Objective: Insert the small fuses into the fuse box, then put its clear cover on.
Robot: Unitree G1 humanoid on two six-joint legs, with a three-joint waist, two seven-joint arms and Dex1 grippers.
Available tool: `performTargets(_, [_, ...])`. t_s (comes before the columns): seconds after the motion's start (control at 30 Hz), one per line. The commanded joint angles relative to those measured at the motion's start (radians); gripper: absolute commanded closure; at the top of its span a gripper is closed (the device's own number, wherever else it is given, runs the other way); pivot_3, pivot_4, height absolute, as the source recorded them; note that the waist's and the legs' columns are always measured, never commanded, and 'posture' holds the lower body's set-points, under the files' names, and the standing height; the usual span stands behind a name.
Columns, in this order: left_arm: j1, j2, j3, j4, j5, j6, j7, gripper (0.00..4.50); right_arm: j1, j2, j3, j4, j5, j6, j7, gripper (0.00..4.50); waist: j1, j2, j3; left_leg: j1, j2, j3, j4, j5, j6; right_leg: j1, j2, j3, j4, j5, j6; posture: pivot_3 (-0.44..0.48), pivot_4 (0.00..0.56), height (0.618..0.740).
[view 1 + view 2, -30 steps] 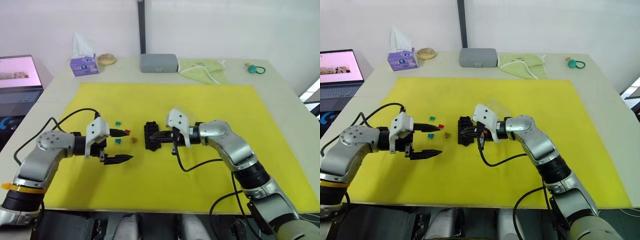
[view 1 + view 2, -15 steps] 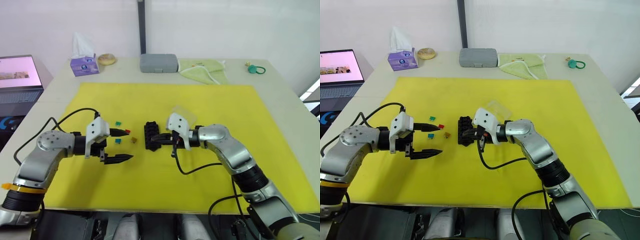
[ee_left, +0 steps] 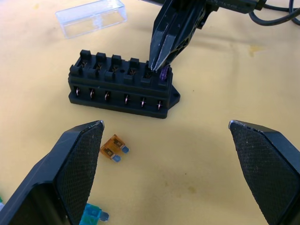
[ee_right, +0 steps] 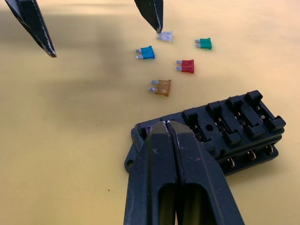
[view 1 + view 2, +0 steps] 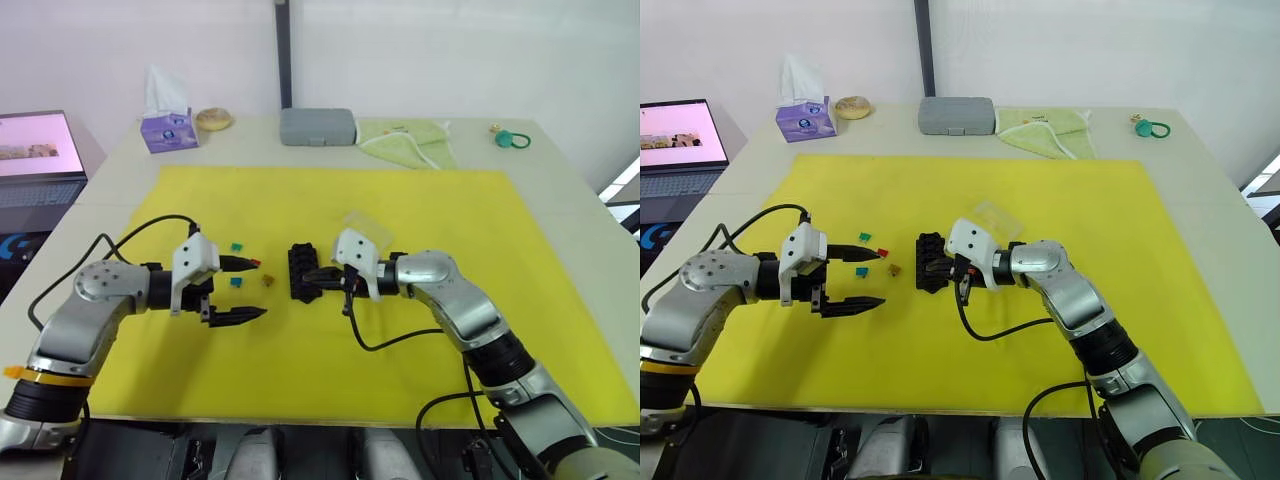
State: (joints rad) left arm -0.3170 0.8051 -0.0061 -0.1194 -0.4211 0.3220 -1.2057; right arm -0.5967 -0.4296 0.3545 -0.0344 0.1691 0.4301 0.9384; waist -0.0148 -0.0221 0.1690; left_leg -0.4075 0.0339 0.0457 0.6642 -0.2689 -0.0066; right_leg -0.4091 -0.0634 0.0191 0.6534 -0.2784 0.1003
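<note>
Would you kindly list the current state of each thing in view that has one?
Black plastic fuse box: upright, uncovered, one end slot filled.
Purple fuse: seated in that end slot.
Orange, red, teal, green and grey fuses: loose on the yellow mat.
Clear plastic cover: off, lying behind the box.
Left tool: open, empty.
Right tool: shut, tips at the purple fuse.

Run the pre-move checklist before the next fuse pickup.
1. Purple fuse in the end slot of the fuse box: ok, though full seating cannot tell.
2. Right end effector shut, tips at that slot: not ok, must back off first.
3. Left end effector open: ok.
4. Loose fuses on the mat: orange, red, teal, green, grey: ok.
5. Clear cover apart from the box: ok.
</note>
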Motion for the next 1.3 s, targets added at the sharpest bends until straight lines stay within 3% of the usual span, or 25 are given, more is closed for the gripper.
performTargets(0.03, [-0.016,0.01,0.02,-0.002,0.005,-0.016,0.0,0.0,0.018,0.003,0.004,0.024,-0.018,0.019,-0.011,4.45,0.0,0.0,0.0,0.0,0.0,0.0,0.0,0.0,0.0,0.0,0.0,0.0,0.0,0.0,0.0,0.0,0.15,0.737])
performTargets(0.17, [-0.031,0.004,0.046,0.03,-0.015,0.003,0.016,0.0,-0.002,0.029,-0.073,-0.016,0.052,0.023,-0.018,4.45,0.0,0.0,0.0,0.0,0.0,0.0,0.0,0.0,0.0,0.0,0.0,0.0,0.0,0.0,0.0,0.0,0.15,0.737])
performTargets(0.33, [-0.085,0.025,0.132,0.137,-0.052,0.043,0.043,0.0,-0.053,0.027,-0.256,-0.117,0.232,0.144,-0.033,4.45,0.001,0.0,0.0,-0.001,0.0,0.0,0.0,0.0,0.0,-0.001,0.0,0.0,0.0,0.0,0.0,0.0,0.15,0.737])
performTargets(0.53, [-0.052,0.131,0.22,0.404,0.042,-0.104,0.034,0.0,0.076,-0.221,-0.47,-0.192,0.359,0.345,-0.004,4.45,0.004,0.0,0.0,-0.001,0.0,0.0,-0.002,0.0,0.0,0.0,-0.001,-0.001,-0.003,0.0,0.0,0.0,0.15,0.737])
performTargets(0.63, [-0.08,0.144,0.268,0.561,0.045,-0.144,0.054,0.0,0.191,-0.338,-0.587,-0.117,0.328,0.313,-0.002,3.26,0.006,0.0,0.0,-0.001,0.0,0.001,-0.002,0.0,0.0,0.0,-0.002,-0.001,-0.003,0.0,0.0,0.0,0.15,0.737])
performTargets(0.83, [-0.1,0.15,0.274,0.735,0.053,-0.178,0.01,0.0,0.336,-0.45,-0.744,0.032,0.295,0.229,-0.022,0.08,-0.002,0.0,0.0,-0.001,-0.001,0.003,-0.002,0.0,0.0,-0.001,-0.003,0.0,-0.003,0.0,0.0,0.0,0.15,0.737])
performTargets(1.13, [-0.147,0.143,0.254,0.85,0.08,-0.196,-0.035,0.0,0.451,-0.468,-0.787,0.05,0.276,0.164,-0.053,0.02,-0.001,0.0,0.0,-0.001,0.0,0.004,-0.002,0.0,0.0,-0.001,-0.001,0.0,-0.002,0.0,0.0,0.0,0.15,0.737])
performTargets(1.3, [-0.108,0.151,0.225,0.754,0.099,-0.201,-0.077,0.0,0.435,-0.445,-0.768,-0.032,0.331,0.231,-0.073,0.02,0.001,0.0,0.0,-0.001,0.0,0.003,-0.002,0.0,0.0,-0.001,-0.001,0.0,-0.002,0.0,0.0,0.0,0.15,0.737])
